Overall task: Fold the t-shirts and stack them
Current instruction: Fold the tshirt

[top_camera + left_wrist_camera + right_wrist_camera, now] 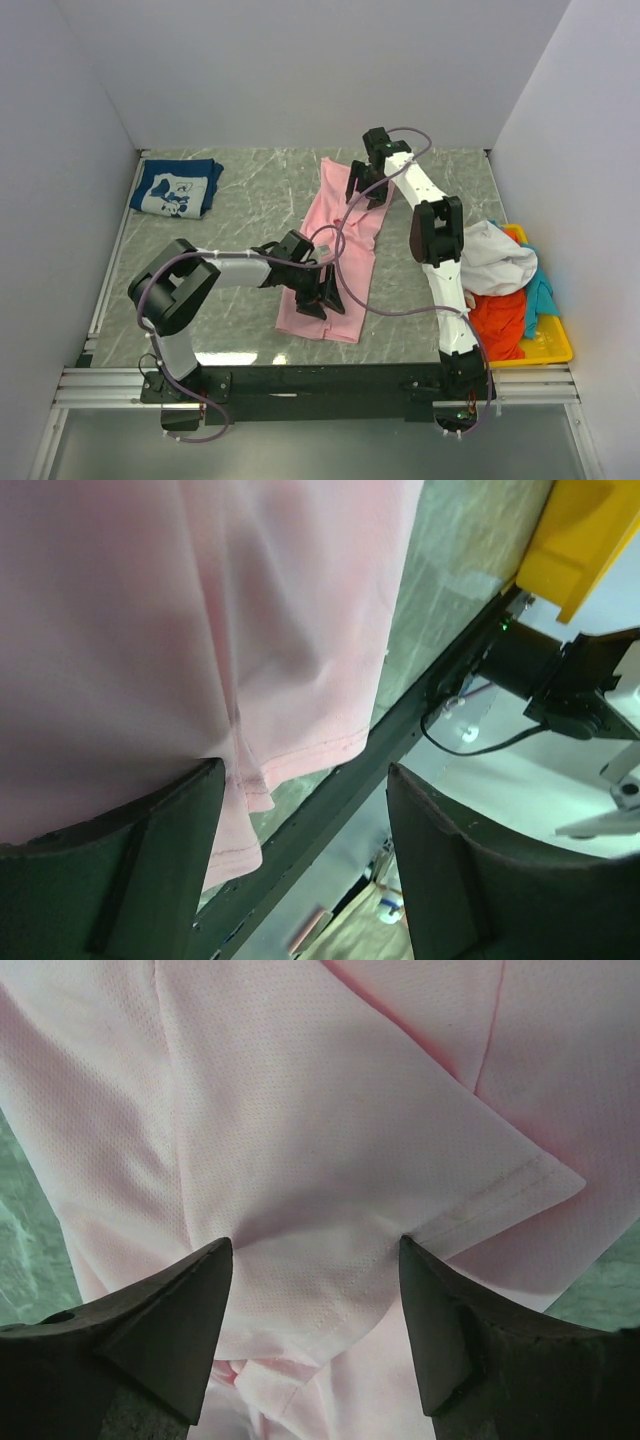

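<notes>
While both arms reach over the table, where does the light-pink t-shirt lie? asks Ana.

It lies in the middle of the table as one long, narrow strip, folded along its length, answers Ben. One end points to the far edge and the other to the near edge. The near end sits a little more to the left.

And the left gripper?

It is at the near end of the strip. Its jaws are spread apart and grasp nothing. In the left wrist view the stitched hem lies just beside one finger, and between the fingers I see the near edge of the table and the dark rail.

What about the right gripper?

It is over the far end of the strip. Its jaws are also released and wide apart. The cloth lies below them and is not pinched. Whether the tips touch it, I cannot tell. Under them is a folded sleeve with its stitched corner pointing to the right.

Where are the other shirts?

The navy t-shirt with white print lies folded in the far left corner. The white t-shirt, the orange-red t-shirt and the teal t-shirt are heaped in the yellow tray at the near right corner. The white one is farthest and the orange-red one is nearest.
</notes>
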You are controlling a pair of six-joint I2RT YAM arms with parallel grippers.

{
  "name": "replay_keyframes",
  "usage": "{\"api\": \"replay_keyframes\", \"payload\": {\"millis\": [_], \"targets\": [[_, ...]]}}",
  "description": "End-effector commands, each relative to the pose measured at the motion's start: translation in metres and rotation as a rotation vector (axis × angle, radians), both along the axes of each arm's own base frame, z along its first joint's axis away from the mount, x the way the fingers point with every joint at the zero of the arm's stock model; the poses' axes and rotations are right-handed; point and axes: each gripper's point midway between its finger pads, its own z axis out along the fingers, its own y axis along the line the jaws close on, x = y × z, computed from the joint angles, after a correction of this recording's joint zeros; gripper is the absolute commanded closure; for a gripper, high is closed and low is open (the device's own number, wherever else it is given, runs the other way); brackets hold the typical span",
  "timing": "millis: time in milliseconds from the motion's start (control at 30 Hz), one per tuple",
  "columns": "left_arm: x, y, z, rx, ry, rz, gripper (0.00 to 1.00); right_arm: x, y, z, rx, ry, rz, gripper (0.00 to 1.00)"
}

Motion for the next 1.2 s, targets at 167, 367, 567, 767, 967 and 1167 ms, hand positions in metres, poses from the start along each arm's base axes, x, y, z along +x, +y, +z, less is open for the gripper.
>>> {"api": "replay_keyframes", "payload": {"millis": [167, 367, 567, 767, 967, 1167], "targets": [[-0.012, -0.025, 0.018, -0.080, -0.082, -0.131, 0.27, 0.023, -0.003, 0.046, 0.056, -0.135, 0.027, 0.25], [-0.008, -0.032, 0.045, -0.136, -0.156, -0.173, 0.26, 0.031, 0.003, 0.091, 0.152, -0.226, 0.052, 0.22], [0.017, -0.021, 0.087, -0.117, -0.301, -0.152, 0.24, 0.027, -0.006, 0.158, 0.185, -0.345, 0.056, 0.20], [0.058, 0.042, 0.108, -0.066, -0.377, 0.023, 0.25, -0.017, -0.029, 0.188, 0.118, -0.352, 0.041, 0.19], [0.076, 0.111, 0.077, 0.109, -0.359, 0.157, 0.26, -0.106, -0.034, 0.180, 0.144, -0.256, 0.021, 0.20], [0.055, 0.120, 0.052, 0.116, -0.289, 0.166, 0.27, -0.220, -0.017, 0.118, 0.159, -0.092, 0.035, 0.20]]}}
